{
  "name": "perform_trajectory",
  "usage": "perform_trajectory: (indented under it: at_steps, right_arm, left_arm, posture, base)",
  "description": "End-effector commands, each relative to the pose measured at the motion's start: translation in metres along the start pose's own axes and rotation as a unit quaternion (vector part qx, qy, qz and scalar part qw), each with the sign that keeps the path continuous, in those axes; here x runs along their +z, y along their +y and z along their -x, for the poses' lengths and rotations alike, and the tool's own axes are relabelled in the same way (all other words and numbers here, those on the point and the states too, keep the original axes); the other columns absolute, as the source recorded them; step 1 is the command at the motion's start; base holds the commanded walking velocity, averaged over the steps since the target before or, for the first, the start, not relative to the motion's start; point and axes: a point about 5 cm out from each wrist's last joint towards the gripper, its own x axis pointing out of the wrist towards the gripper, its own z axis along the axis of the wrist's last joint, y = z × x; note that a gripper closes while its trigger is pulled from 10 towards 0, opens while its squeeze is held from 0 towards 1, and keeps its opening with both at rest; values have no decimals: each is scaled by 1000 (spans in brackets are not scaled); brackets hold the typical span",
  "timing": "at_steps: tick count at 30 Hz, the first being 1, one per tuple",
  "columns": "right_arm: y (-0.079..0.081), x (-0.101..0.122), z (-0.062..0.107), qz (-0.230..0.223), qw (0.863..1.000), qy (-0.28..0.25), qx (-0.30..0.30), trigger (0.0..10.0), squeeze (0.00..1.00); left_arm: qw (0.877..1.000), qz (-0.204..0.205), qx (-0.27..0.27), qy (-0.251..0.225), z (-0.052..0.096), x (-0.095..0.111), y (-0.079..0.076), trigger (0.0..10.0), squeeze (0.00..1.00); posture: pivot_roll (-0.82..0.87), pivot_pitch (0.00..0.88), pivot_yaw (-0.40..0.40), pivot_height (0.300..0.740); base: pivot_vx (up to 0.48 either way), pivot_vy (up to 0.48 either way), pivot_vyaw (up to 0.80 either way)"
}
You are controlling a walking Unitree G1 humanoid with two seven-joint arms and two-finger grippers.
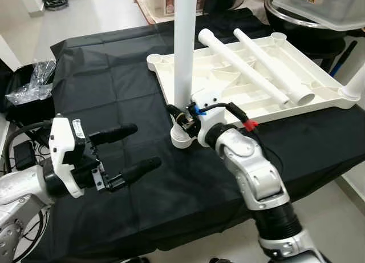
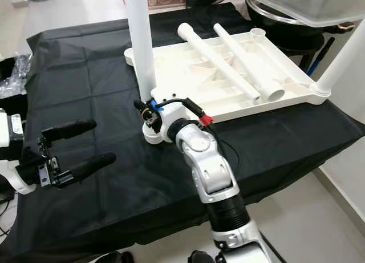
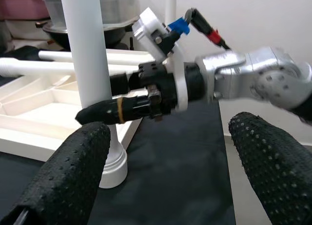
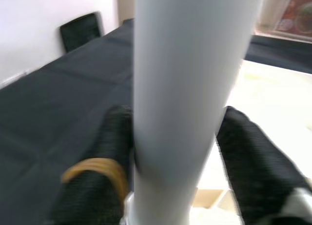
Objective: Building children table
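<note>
Gripping the upright white table leg [image 1: 183,46] low, just above its corner socket [image 1: 181,137], the right gripper [image 1: 183,116] has its jaws closed around the tube. Smooth hollow plastic looks light, stiff and slippery, so a low hold suits. The upturned tabletop [image 1: 319,97] cradles two loose legs [image 1: 245,66] on the black-draped bench [image 1: 102,80]. Left gripper [image 1: 134,149] hovers nearby, jaws spread wide, empty.

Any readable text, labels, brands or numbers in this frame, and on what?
None can be read.
Sticker on the left gripper: dark marks, too small to read.
Label on the clear tub: red and yellow print, cut off and blurred.
Box on the floor: reddish picture, no legible words.
Table top, legs and right gripper: no print seen.
</note>
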Motion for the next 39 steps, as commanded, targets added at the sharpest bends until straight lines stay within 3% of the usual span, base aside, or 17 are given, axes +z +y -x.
perform_trajectory:
  at_steps: [1, 9, 12, 14, 15, 16, 17, 18, 19, 20, 27, 32, 33, 34, 36, 37, 39]
  right_arm:
    - [-11, 7, 5, -8, 997, -13, 75, 10000, 1000]
    - [-37, 21, 1, 10, 991, -26, 129, 10000, 1000]
    - [-37, 24, -1, 10, 988, -32, 152, 10000, 1000]
    - [-32, 27, -5, 15, 976, -28, 215, 10000, 1000]
    - [-32, 27, -5, 15, 976, -28, 215, 10000, 1000]
    - [-32, 28, -8, 24, 975, -27, 220, 10000, 737]
    - [-33, 29, -12, 36, 975, -27, 216, 10000, 0]
    - [-34, 30, -15, 43, 976, -29, 211, 10000, 0]
    - [-35, 32, -17, 46, 976, -33, 212, 9176, 0]
    - [-35, 33, -18, 46, 975, -35, 215, 0, 0]
    - [-41, 33, -20, 51, 987, -32, 147, 0, 0]
    - [-23, 26, -15, 41, 993, -39, 99, 0, 0]
    - [-19, 20, -14, 47, 998, -22, 44, 0, 0]
    - [-19, 20, -14, 47, 998, -22, 44, 0, 0]
    - [-17, 4, -8, 53, 993, 24, -104, 0, 0]
    - [-6, -5, -5, 47, 988, 39, -138, 0, 0]
    - [2, -10, -3, 41, 987, 47, -150, 0, 0]
  left_arm:
    - [1000, 0, 3, 3, -1, -2, 1, 10000, 0]
    - [1000, -1, 5, 5, 0, -1, -2, 10000, 0]
    - [1000, -1, 6, 5, -1, -1, -3, 10000, 0]
    - [1000, -1, 7, 6, 0, 0, -4, 10000, 0]
    - [1000, -1, 7, 6, 0, 0, -4, 10000, 0]
    - [1000, -1, 8, 6, 0, 0, -5, 10000, 0]
    - [1000, -1, 9, 6, 0, 0, -5, 10000, 0]
    - [1000, -1, 10, 6, 0, 0, -4, 10000, 0]
    - [1000, -2, 11, 7, 1, 0, -4, 10000, 0]
    - [1000, -3, 12, 8, 1, 0, -4, 10000, 0]
    - [1000, -2, 13, 8, 1, 0, -4, 10000, 0]
    - [1000, -3, 15, 7, 1, 0, -2, 10000, 0]
    - [1000, -4, 14, 7, 1, -1, -2, 10000, 0]
    - [1000, -4, 14, 7, 1, -1, -2, 10000, 0]
    - [1000, -5, 15, 7, 0, -1, -1, 10000, 0]
    - [1000, -5, 14, 5, 0, 0, -1, 10000, 0]
    - [1000, -4, 14, 4, -1, 0, -1, 10000, 0]
  posture:
    - [4, 196, -27, 740]
    - [24, 189, -36, 740]
    - [28, 194, -36, 740]
    - [32, 199, -37, 740]
    - [32, 199, -37, 740]
    - [34, 201, -38, 740]
    - [34, 202, -40, 740]
    - [34, 202, -40, 740]
    - [35, 202, -41, 740]
    - [35, 202, -41, 740]
    - [31, 195, -39, 740]
    - [26, 191, -38, 740]
    - [24, 187, -41, 740]
    - [24, 187, -41, 740]
    - [21, 186, -40, 740]
    - [23, 184, -33, 740]
    - [23, 184, -33, 740]
  base:
    - [0, 0, 0]
    - [0, 0, 0]
    - [0, 0, 0]
    - [0, 0, 0]
    - [0, 0, 0]
    - [0, 0, 0]
    - [0, 0, 0]
    - [0, 0, 0]
    - [0, 0, 0]
    - [0, 0, 0]
    - [0, 0, 0]
    - [0, 0, 0]
    - [0, 0, 0]
    - [0, 0, 0]
    - [0, 0, 0]
    - [0, 0, 0]
    - [0, 0, 0]
